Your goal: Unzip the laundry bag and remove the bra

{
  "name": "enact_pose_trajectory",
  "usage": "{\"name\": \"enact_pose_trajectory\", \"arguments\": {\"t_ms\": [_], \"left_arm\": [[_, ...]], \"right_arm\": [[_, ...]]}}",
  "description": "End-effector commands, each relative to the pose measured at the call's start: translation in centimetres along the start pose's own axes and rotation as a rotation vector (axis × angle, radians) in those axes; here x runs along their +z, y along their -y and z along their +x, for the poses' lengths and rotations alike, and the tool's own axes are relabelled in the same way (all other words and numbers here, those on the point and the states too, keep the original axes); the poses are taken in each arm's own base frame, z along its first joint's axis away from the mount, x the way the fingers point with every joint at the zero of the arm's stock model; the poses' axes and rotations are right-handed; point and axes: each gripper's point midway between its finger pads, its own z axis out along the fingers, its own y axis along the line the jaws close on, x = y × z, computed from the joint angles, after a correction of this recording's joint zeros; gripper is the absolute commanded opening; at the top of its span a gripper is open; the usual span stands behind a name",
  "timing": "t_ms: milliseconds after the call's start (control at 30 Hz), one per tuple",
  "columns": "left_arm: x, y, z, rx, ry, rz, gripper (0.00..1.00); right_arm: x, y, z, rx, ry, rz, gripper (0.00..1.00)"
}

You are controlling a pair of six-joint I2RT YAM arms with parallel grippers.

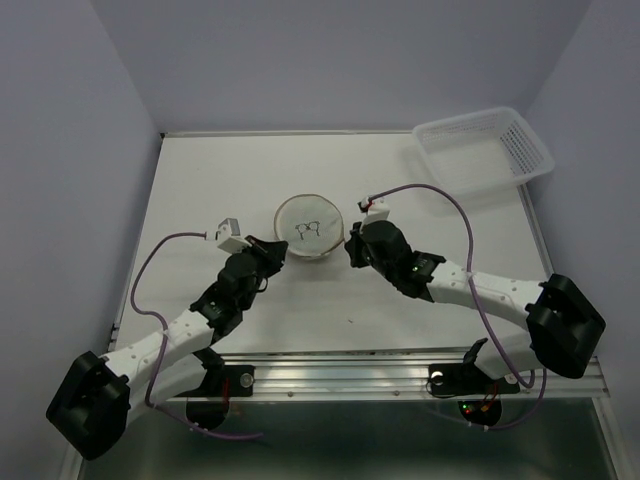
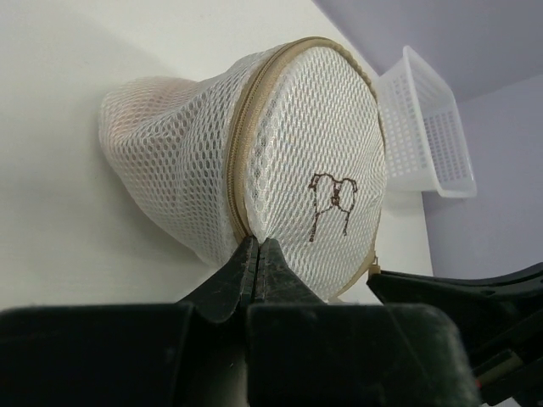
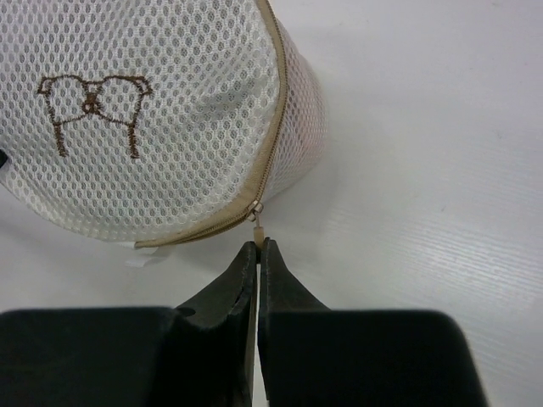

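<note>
White table (image 1: 200, 180), arms (image 1: 470, 285) angled inward, left gripper (image 2: 257, 248) pinching laundry bag (image 2: 280, 153), right gripper (image 3: 257, 248) (clenched) on zipper pull (image 3: 257, 224)

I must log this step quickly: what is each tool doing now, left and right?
Left tool: closed, pinching the laundry bag at its rim.
Right tool: closed on the zipper pull.

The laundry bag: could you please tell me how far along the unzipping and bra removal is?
Done: the left gripper is shut on the mesh of the laundry bag by its rim, and the right gripper is shut on the zipper pull. In hand: opening; the zipper looks closed wherever it shows. Left: run the pull around, then lift out the bra, only a pinkish tint through the mesh.
</note>
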Motion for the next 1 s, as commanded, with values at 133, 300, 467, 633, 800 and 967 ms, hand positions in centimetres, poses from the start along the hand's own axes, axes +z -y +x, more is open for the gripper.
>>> {"name": "enact_pose_trajectory", "arguments": {"t_ms": [133,300,467,633,800,967], "left_arm": [[0.5,-4.0,-1.1,0.169,0.002,-0.071,0.0],[2.4,-3.4,-3.4,0.176,0.014,-0.081,0.14],[3.9,-0.5,-3.5,0.117,-0.019,-0.013,0.57],[4.1,1.3,-2.6,0.023,-0.053,0.016,0.95],[2.4,0.8,0.3,-0.08,-0.111,-0.039,0.97],[0.1,0.0,3.9,-0.225,-0.197,-0.059,0.96]], "right_arm": [[-0.7,2.3,0.5,-0.045,-0.013,0.053,0.01],[-0.8,1.4,1.7,-0.025,-0.051,-0.005,0.01],[-0.7,0.5,2.1,0.038,-0.05,-0.052,0.01],[-0.1,-1.2,2.3,0.057,-0.057,-0.071,0.01],[0.6,-2.5,1.1,0.099,-0.043,-0.083,0.01],[1.2,-3.4,0.7,0.117,-0.04,-0.087,0.01]]}}
